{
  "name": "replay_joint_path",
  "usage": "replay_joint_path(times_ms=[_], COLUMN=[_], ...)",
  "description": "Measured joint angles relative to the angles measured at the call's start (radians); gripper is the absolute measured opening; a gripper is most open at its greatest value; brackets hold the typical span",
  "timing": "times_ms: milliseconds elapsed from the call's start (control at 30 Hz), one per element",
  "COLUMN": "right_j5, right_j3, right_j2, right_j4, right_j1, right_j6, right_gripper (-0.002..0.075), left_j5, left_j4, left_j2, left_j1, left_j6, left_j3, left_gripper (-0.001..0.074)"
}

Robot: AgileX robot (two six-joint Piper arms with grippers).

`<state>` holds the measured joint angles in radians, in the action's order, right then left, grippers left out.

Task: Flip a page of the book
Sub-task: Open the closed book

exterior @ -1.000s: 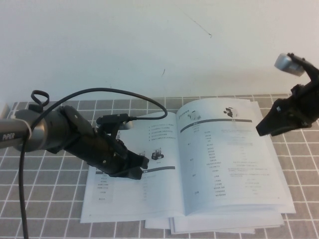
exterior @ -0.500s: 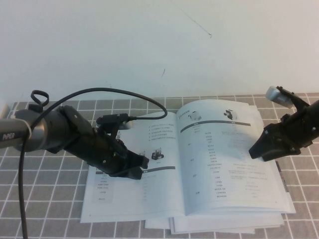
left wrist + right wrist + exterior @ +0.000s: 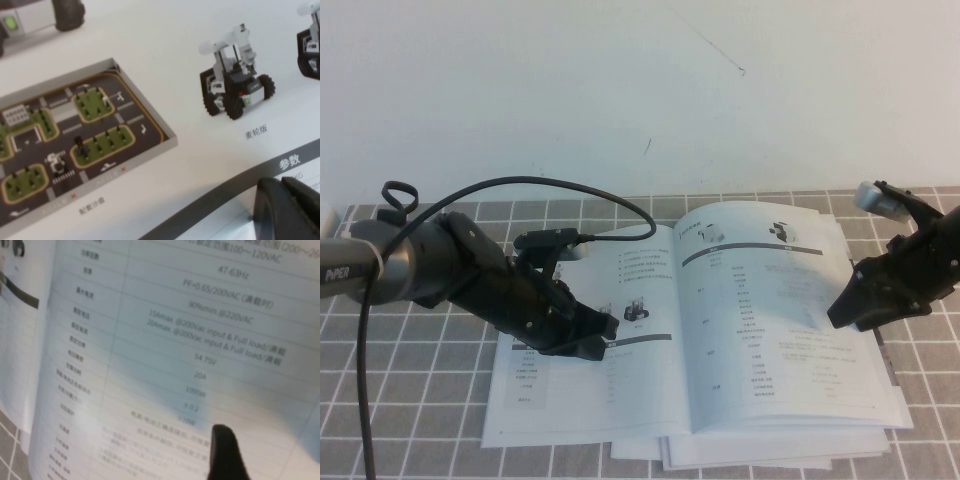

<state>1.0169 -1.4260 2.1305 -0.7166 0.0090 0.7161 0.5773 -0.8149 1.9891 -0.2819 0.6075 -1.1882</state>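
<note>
The book (image 3: 720, 330) lies open on the checked tablecloth (image 3: 410, 400), atop white booklets (image 3: 770, 455). Its right-hand page (image 3: 785, 320) bows up from the spine. The right gripper (image 3: 840, 308), jaws wide, hovers over that page's outer edge. The left gripper (image 3: 605, 340), closed, presses the left-hand page (image 3: 580, 400).

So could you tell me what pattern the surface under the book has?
A grey tile grid with pale lines on the table, clearest in the high view.

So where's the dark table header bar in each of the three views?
High view: header bar crosses the right page's upper part; another bar sits by the left end effector.
Left wrist: bar beside the fingertips.
Right wrist: short piece at the edge.
Shared landmark: the book.
</note>
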Motion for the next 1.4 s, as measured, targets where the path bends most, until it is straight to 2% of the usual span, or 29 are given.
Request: replay_joint_path(times_ms=[833,1033,1400], right_j5=[0.013,-0.003,-0.002], right_j3=[0.001,0.057,0.118], right_j2=[0.000,0.000,0.000], right_j4=[-0.002,-0.004,-0.279], right_j1=[0.000,0.000,-0.004], right_j6=[0.018,0.043,0.223], right_gripper=[0.0392,0.0392,0.0392], left_j5=[0.002,0.002,0.002], left_j4=[-0.002,-0.002,-0.015], left_j2=[0.000,0.000,0.001], left_j1=[0.000,0.000,0.000], left_j6=[0.000,0.000,0.004], left_j3=[0.000,0.000,0.000], left_gripper=[-0.0004,-0.0004,-0.0004])
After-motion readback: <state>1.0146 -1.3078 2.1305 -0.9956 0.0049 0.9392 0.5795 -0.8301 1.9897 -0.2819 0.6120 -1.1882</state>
